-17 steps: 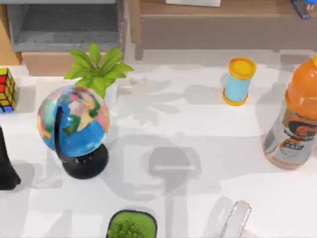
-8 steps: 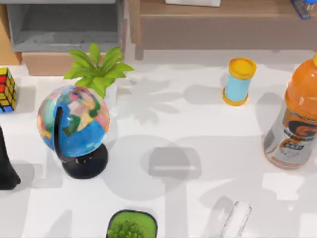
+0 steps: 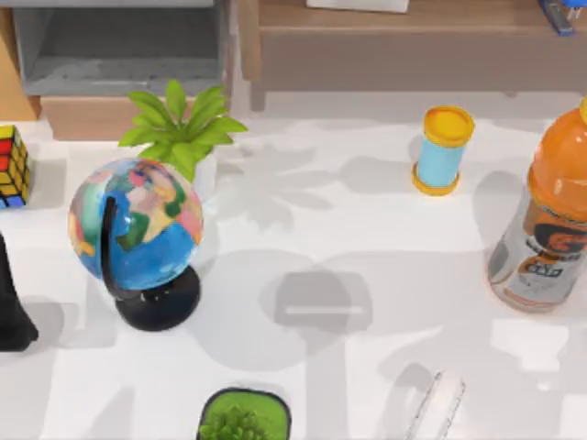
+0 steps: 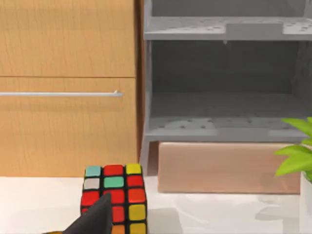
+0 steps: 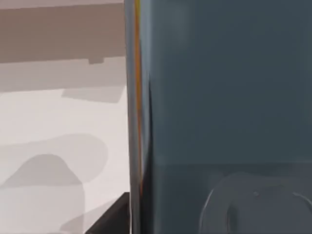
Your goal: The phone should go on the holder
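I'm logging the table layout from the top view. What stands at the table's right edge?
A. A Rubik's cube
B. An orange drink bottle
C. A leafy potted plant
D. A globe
B: the orange drink bottle stands at the right edge in the top view, while the Rubik's cube, the globe and the leafy potted plant are all on the left side.

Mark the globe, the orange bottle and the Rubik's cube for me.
globe (image 3: 138, 225): top view, on the painted sphere.
orange bottle (image 3: 550, 206): top view, on its body.
Rubik's cube (image 4: 114, 195): left wrist view, on its front face.
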{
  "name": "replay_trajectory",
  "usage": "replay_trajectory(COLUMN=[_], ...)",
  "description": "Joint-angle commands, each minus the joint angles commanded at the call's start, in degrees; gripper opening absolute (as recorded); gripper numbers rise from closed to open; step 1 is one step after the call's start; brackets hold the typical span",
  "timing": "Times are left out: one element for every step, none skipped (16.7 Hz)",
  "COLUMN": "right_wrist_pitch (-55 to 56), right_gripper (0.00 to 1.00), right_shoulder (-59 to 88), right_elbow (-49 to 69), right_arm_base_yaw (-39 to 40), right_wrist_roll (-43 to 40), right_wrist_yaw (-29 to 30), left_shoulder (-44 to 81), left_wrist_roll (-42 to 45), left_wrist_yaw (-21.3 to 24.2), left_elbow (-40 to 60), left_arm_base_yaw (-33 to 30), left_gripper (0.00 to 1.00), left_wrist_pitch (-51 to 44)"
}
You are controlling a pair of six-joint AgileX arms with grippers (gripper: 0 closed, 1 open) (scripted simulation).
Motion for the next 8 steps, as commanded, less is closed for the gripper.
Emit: replay_trajectory(right_wrist_pitch=[0.84, 1.94, 3.19, 4.53, 5.86, 7.12, 8.28, 9.32], right_gripper=[0.00, 0.00, 0.00, 0.00, 0.00, 0.00, 0.00, 0.00], right_shoulder=[0.44, 1.17, 2.16, 3.37, 4.75, 6.26, 7.86, 9.53], right_elbow=[0.11, 0.22, 0.36, 0.55, 0.76, 0.97, 1.20, 1.51], right_arm_base_yaw=[-0.40, -0.72, -0.88, -0.87, -0.68, -0.28, 0.31, 1.06], right_wrist_roll=[-0.03, -0.04, 0.00, 0.12, 0.32, 0.59, 0.90, 1.20], right_wrist_yaw=[0.38, 0.73, 1.02, 1.25, 1.43, 1.55, 1.61, 1.62], left_shoulder=[0.00, 0.00, 0.00, 0.00, 0.00, 0.00, 0.00, 0.00], left_wrist_roll=[0.00, 0.00, 0.00, 0.00, 0.00, 0.00, 0.00, 0.00], left_wrist_yaw=[0.00, 0.00, 0.00, 0.00, 0.00, 0.00, 0.00, 0.00], left_elbow=[0.00, 0.00, 0.00, 0.00, 0.00, 0.00, 0.00, 0.00], left_arm_base_yaw=[0.00, 0.00, 0.00, 0.00, 0.00, 0.00, 0.00, 0.00], left_gripper=[1.00, 1.00, 1.00, 1.00, 1.00, 1.00, 1.00, 1.00], left_wrist_pitch=[0.00, 0.00, 0.00, 0.00, 0.00, 0.00, 0.00, 0.00])
